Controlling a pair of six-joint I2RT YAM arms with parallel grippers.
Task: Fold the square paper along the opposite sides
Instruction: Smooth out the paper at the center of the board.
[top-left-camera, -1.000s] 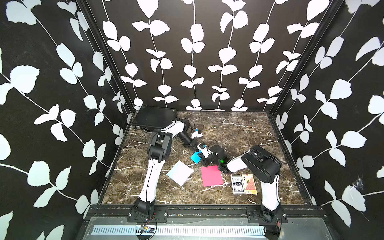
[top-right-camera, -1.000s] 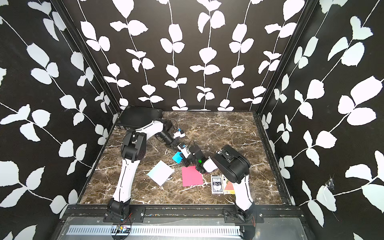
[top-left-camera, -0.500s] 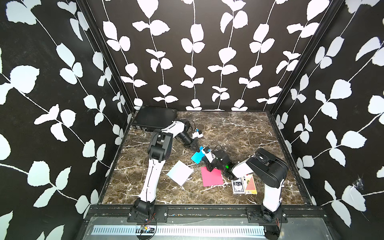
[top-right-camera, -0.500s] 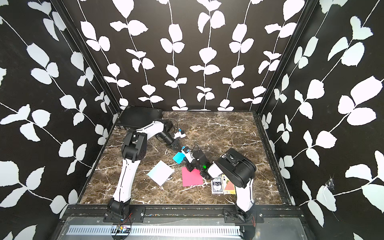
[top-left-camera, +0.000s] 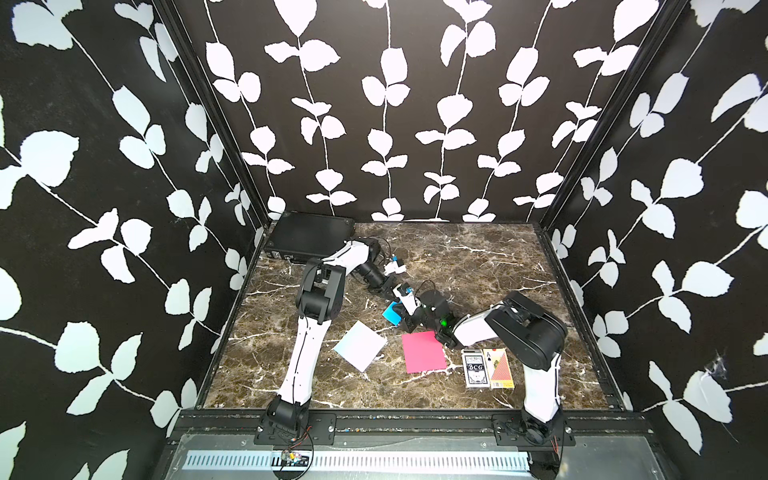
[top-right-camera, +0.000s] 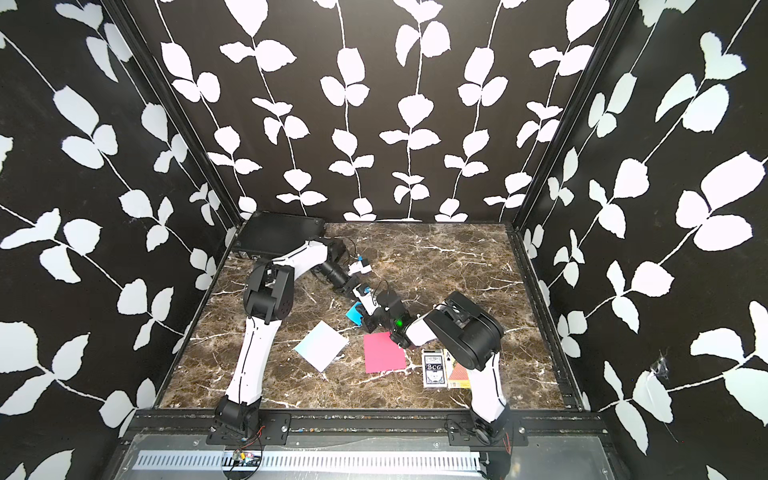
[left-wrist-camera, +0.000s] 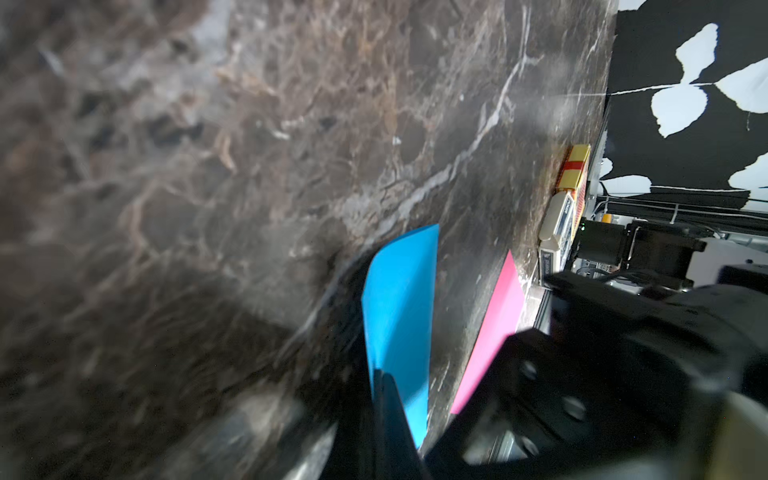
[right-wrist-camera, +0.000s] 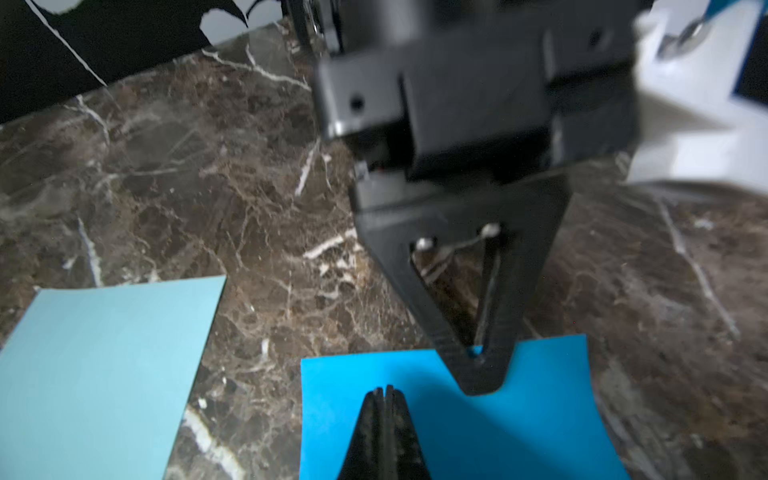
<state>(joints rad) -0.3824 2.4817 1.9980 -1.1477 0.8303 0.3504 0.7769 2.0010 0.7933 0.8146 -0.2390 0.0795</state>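
The blue paper (right-wrist-camera: 478, 432) is bowed, pinched by the left gripper (right-wrist-camera: 482, 380); the right gripper (right-wrist-camera: 384, 392) is pressed together over it. Its place is little changed.

black walls (top-left-camera: 374, 124) printed with white leafy vines closed in three sides. a brown marble table (top-left-camera: 478, 257) with white veins lay brightly lit; a box (top-left-camera: 309, 235) sat in its back corner.

Both arms match, left arm (top-left-camera: 303, 353) and right arm (top-left-camera: 538, 386): white shell links, chunky black joint housings, thin black cables (top-left-camera: 424, 283) looping at the wrists, a green light (top-left-camera: 444, 322) glowing mid-frame on the right one, and the left hand (right-wrist-camera: 482, 380) is black skeletal triangle fingers (right-wrist-camera: 523, 291) with silver screws (right-wrist-camera: 424, 243).
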